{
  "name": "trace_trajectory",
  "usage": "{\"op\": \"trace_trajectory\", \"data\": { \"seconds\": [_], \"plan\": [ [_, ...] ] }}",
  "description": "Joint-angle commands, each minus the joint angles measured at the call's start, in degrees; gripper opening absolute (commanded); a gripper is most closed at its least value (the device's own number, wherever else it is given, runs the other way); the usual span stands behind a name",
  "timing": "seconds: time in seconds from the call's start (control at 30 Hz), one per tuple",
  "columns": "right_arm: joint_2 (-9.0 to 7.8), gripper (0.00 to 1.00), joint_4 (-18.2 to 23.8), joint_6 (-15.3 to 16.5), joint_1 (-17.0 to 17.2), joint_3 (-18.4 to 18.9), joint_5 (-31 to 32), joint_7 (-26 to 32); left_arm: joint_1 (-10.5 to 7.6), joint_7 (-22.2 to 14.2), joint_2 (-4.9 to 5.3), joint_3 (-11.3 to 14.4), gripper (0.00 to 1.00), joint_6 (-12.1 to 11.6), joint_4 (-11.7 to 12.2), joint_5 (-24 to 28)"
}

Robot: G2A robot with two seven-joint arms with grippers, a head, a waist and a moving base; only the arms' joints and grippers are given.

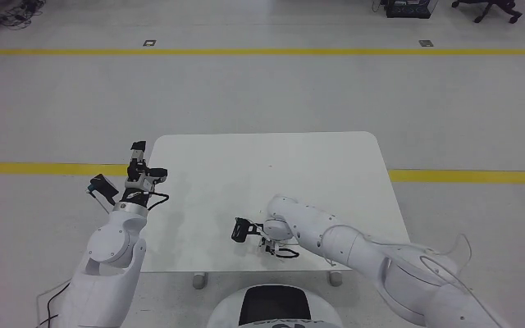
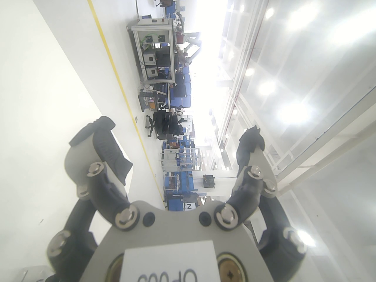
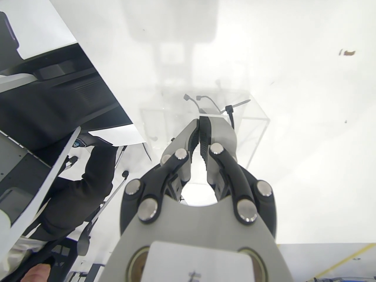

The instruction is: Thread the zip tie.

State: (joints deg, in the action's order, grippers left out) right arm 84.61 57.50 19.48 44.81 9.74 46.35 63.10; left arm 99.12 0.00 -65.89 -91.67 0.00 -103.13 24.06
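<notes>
three thin black zip ties (image 3: 228,109), two curved with small heads, one straighter, cluster just beyond the right gripper (image 3: 199,118).

white tbl (image 1: 287,164), yellow floor lines (image 1: 262,52) beyond

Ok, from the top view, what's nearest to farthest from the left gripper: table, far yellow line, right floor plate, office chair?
1. Table, right beside the left gripper.
2. Far yellow line, on the floor beyond the table.
3. Right floor plate, just past that line, off to the right.
4. Office chair, in the top right corner.
</notes>
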Motion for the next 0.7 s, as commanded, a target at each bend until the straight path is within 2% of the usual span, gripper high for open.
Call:
{"op": "trace_trajectory", "data": {
  "seconds": [0.0, 0.23, 0.67],
  "plan": [
    [-0.52, 0.0, 0.82, 0.0, -0.08, 0.0, -0.18, 0.0, 0.0, 0.0, 0.0, 0.0, 1.0, 0.0, 0.0, 0.0],
    [-3.43, 0.0, 4.95, 0.0, -0.45, 0.0, -1.66, -0.64, 0.0, 0.0, 0.0, 0.0, 1.0, 0.0, 0.0, 0.0],
    [-10.44, 0.0, 15.62, 0.0, -0.7, 0.0, -5.26, -3.07, 0.0, 0.0, 0.0, 0.0, 1.0, 0.0, 0.0, 0.0]
  ]
}}
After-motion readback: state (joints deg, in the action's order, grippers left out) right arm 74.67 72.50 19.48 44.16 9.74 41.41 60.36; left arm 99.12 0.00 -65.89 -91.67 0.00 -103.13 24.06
